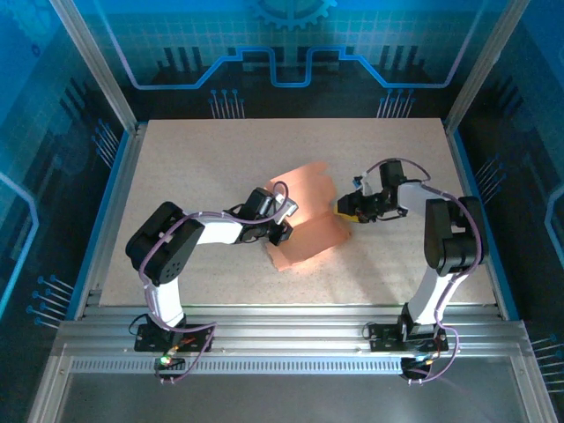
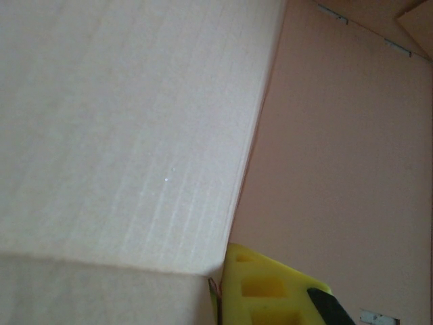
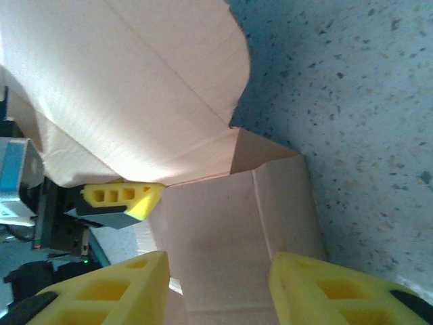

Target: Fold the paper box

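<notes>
On the speckled beige table (image 1: 176,176), just ahead of the two arm bases, I see the paper box (image 1: 308,238) lying between the arms near the middle of the surface. It is partly folded: one salmon-orange panel stands tilted up at the far side, and another lies lower toward me. From the right wrist camera I can see a rounded flap raised above a creased panel that rests on the table.

My left hand (image 1: 280,231) sits at the box's left edge and is clenched, its yellow finger (image 2: 270,291) pressed against the cardboard at a fold, so I read it as pinching the box.

My right hand (image 1: 345,210) is at the box's right edge with its fingers (image 3: 115,291) spread apart. The lower panel lies between them, and neither finger is closed on it.
</notes>
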Available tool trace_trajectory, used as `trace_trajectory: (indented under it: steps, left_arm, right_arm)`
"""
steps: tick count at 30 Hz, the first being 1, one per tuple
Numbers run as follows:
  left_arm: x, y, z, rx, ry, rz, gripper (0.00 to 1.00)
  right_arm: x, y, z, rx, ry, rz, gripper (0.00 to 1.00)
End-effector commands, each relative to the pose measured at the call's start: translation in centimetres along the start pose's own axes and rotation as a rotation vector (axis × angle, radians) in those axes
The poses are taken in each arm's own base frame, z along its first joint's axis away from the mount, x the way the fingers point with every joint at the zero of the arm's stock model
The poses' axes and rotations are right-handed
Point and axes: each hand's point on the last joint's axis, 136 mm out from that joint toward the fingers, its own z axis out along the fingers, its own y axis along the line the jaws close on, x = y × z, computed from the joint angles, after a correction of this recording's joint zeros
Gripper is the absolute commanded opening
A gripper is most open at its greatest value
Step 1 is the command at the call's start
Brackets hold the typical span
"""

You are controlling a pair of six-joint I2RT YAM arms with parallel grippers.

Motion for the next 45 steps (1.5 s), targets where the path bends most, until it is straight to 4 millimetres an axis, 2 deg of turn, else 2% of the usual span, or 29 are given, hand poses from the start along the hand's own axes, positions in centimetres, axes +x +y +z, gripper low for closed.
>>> trace_trajectory:
  steps: [1,10,15,24,30,34,39,45]
  left_arm:
    - [4.7,0.2,0.7,-0.006,0.158,-0.06,0.03]
    - [4.6,0.1,0.7,-0.003,0.157,-0.06,0.03]
    - [4.6,0.1,0.6,-0.005,0.154,-0.061,0.03]
    - [4.1,0.1,0.3,-0.016,0.101,-0.022,0.03]
    - [4.2,0.6,0.6,-0.072,0.057,0.046,0.03]
    - [4.5,1.1,0.8,-0.159,0.074,0.126,0.03]
    - [5.1,1.5,0.9,-0.219,0.112,0.186,0.03]
    - [5.1,1.5,0.9,-0.238,0.119,0.207,0.03]
  right_arm:
    - [2.1,-2.5,0.9,0.163,0.085,0.01,0.44]
    - [2.3,-1.9,0.5,0.334,0.133,-0.083,0.34]
    - [2.6,-1.9,0.5,0.446,0.176,-0.134,0.33]
    - [2.0,-1.8,-0.5,0.567,0.169,-0.199,0.46]
    - [2.2,-1.7,0.3,0.527,0.176,-0.193,0.44]
    - [2.2,-0.5,0.7,0.449,0.161,-0.192,0.41]
    - [2.2,0.9,0.4,0.353,0.129,-0.18,0.41]
    - [2.3,0.8,-0.5,0.334,0.109,-0.169,0.45]
